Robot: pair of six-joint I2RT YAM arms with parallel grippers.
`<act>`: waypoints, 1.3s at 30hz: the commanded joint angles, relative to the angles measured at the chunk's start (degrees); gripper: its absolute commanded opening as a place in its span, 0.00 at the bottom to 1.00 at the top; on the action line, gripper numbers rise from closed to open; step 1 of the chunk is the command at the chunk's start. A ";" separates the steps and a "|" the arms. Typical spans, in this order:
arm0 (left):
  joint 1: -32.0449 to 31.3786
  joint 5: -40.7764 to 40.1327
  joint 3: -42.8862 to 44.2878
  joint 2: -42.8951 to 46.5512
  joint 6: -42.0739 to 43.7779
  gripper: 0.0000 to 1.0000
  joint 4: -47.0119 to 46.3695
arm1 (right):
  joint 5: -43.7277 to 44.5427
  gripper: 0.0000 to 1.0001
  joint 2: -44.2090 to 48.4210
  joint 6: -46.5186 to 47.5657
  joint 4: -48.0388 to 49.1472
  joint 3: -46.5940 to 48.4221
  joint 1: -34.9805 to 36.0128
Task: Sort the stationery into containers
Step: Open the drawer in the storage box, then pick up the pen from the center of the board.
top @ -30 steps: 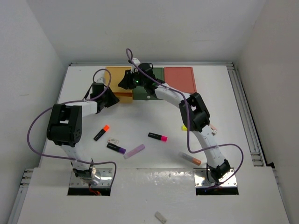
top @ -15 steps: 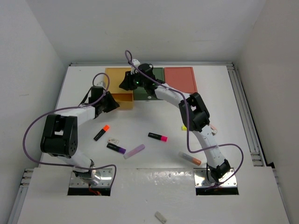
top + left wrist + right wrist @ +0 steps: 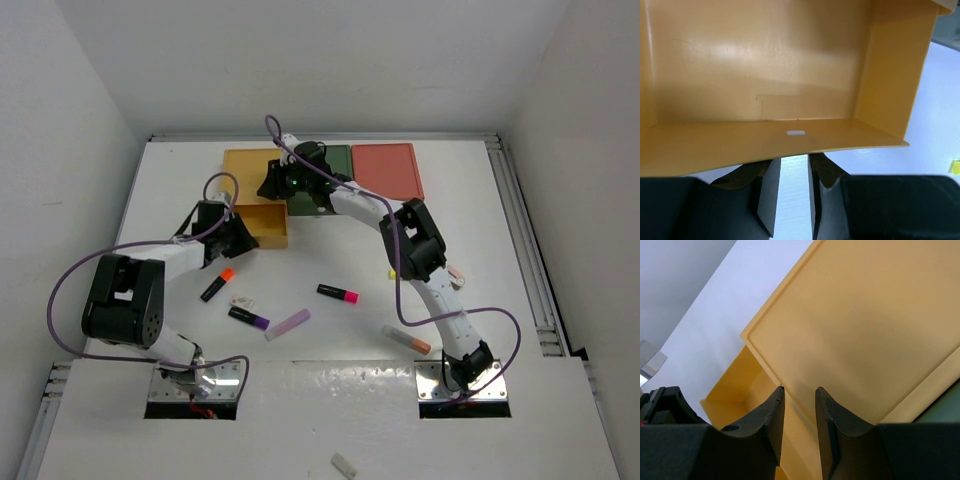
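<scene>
Top external view: 3 flat boxes line the far edge of the white table (image 3: 170, 190). They are a mustard-yellow square drawer box (image 3: 250, 162), a dark green box (image 3: 343, 158) and a salmon-red box (image 3: 387, 170). Only the yellow one has its drawer (image 3: 265, 222) drawn out toward the arms, and the left wrist view shows its floor bare.

The left gripper (image 3: 794, 170) sits at the drawer's front wall, jaws nearly together and seemingly pinched on the knob, which the wall hides. The right gripper (image 3: 798, 395) hangs over the yellow box's lid near its front edge, jaws parted with nothing between them. Whether its tips touch the lid cannot be told.

All the stationery in sight lies loose on the table: a black marker with an orange cap (image 3: 216, 284), a purple-capped marker (image 3: 248, 318), a lilac stick (image 3: 287, 324), a pink-capped marker (image 3: 338, 293) and a clear orange-tipped tube (image 3: 406, 340).

The likely first pick is the orange-capped marker. It lies just on the near side of the left gripper and slightly to its left. Its long axis is diagonal and its cap points back toward the open drawer. The left arm is plainly the nearer of the 2.
</scene>
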State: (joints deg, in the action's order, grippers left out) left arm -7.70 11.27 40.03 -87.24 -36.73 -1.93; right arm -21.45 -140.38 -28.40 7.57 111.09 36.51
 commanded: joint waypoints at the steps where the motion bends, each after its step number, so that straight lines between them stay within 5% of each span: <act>1: -1.08 2.00 -1.61 2.78 -0.10 0.00 0.35 | -0.17 0.31 0.54 1.07 1.57 2.03 -0.04; 5: -1.26 2.44 -2.85 3.83 -0.01 0.12 0.18 | -0.26 0.31 0.63 0.89 1.48 1.85 0.05; 6: -1.17 2.53 -2.77 4.27 0.08 0.21 0.26 | -0.34 0.31 0.89 0.89 1.48 1.76 -0.04; 7: -1.17 2.71 -2.59 4.45 0.25 0.46 0.35 | -0.43 0.31 1.07 0.89 1.39 1.59 0.05; 11: -1.17 5.34 0.39 6.02 2.54 0.75 1.85 | -0.70 0.33 2.65 0.72 0.87 1.06 0.05; 19: 0.23 12.26 4.78 17.97 13.68 0.69 9.66 | -1.31 0.35 12.03 0.54 -2.65 -0.25 0.05; 23: 0.06 17.64 13.65 22.73 36.38 0.68 26.20 | -1.66 0.48 20.55 1.32 -6.51 -4.38 -1.61; 28: 1.55 11.23 25.53 19.31 58.23 0.67 47.43 | -1.75 0.65 30.41 10.55 -28.29 -9.99 -6.35; 34: 2.78 7.56 19.06 22.64 74.50 0.67 56.77 | 2.19 0.64 50.07 22.84 -36.83 -34.84 -12.86; 39: 2.78 1.32 11.84 21.33 74.88 0.67 54.85 | 4.05 0.63 57.21 26.73 -37.63 -44.81 -16.81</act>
State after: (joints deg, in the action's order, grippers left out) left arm -5.30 17.30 54.04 -66.11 32.84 50.89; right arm -19.20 -86.28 -7.11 -26.70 70.19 20.71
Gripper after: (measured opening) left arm 0.674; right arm 0.631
